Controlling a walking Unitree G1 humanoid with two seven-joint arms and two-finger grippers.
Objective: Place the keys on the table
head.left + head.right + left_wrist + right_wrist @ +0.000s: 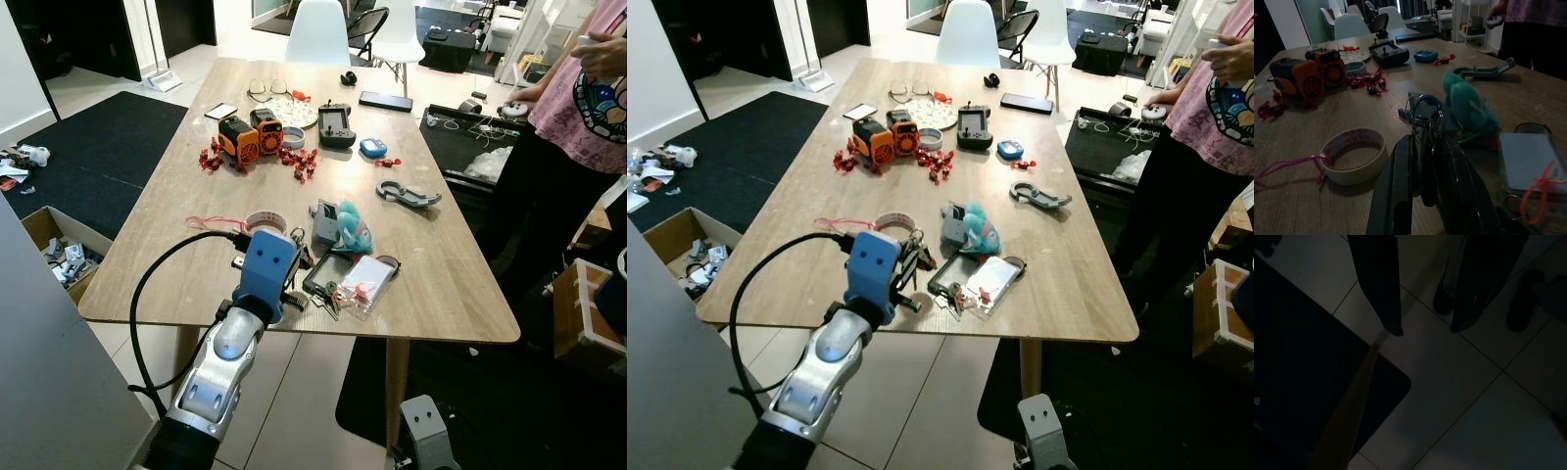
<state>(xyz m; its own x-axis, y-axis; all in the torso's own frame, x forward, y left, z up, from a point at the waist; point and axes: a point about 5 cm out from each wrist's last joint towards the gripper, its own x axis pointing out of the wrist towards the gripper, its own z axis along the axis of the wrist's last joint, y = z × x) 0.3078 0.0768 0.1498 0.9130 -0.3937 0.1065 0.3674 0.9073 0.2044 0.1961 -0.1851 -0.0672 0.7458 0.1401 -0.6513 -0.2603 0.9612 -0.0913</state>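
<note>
A bunch of keys on a metal ring [1422, 113] is held between the two black fingers of my left gripper [1427, 147], which is shut on it. That gripper [294, 274] hovers low over the front part of the wooden table [186, 196], just right of a roll of tape [1354, 154] and left of a teal plush toy [1466, 105]. Whether the keys touch the tabletop I cannot tell. My right gripper [1425, 329] hangs idle over the tiled floor with its fingers apart and nothing between them.
A clear pouch with a card [364, 281] lies right of the left gripper. Farther back are orange toy robots [250, 132], red candies [306, 162], a controller [336, 124] and a grey tool [407, 193]. A person [588, 117] stands at the table's right side. A cardboard box [59, 250] sits on the floor at left.
</note>
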